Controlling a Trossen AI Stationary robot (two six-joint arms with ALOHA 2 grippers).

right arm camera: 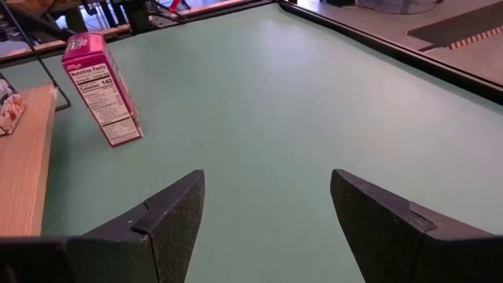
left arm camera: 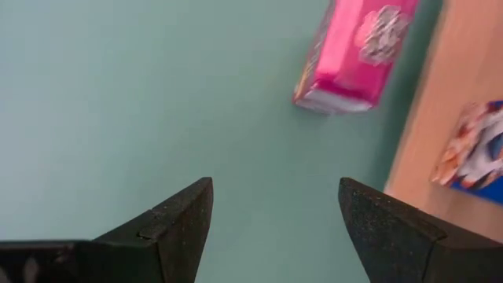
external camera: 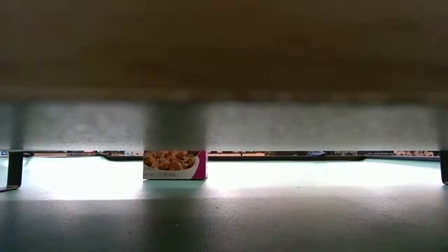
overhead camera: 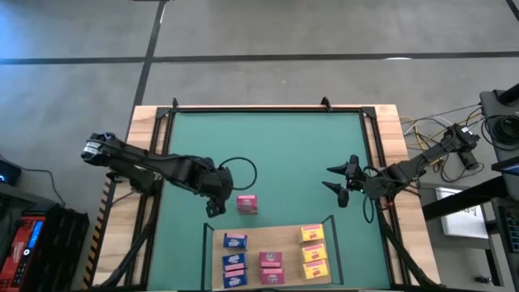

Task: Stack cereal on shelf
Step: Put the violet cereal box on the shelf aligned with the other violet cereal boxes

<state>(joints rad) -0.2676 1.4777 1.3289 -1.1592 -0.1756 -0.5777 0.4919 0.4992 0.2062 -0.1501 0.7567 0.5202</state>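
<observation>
**High view: last pink box left off the shelf**

Eight cereal boxes were seen lying on the shelf (overhead camera: pixel 285 235), the light-wood board at the near edge of the green mat (overhead camera: pixel 284 154): three blue boxes (overhead camera: pixel 234 260) on its left, two pink boxes (overhead camera: pixel 271 268) in the middle, three yellow boxes (overhead camera: pixel 313 251) on the right. One pink cereal box (overhead camera: pixel 247 203) was left standing upright on the mat, just beyond the board's far edge.

The left gripper (overhead camera: pixel 215 204) was held just beside that box, apart from it, its fingers spread and nothing between them. The step in hand was judged to be the approach to this ninth box. The next move would call for the jaws to be brought around the box's narrow sides, closed, and the box carried to the pink column, where room appeared to be left.

The right gripper (overhead camera: pixel 344 184) was parked over the mat's right side, well apart from the box, fingers open and empty.

The box was seen as bright pink card with a cereal-bowl picture on one face and a nutrition panel on another.
</observation>
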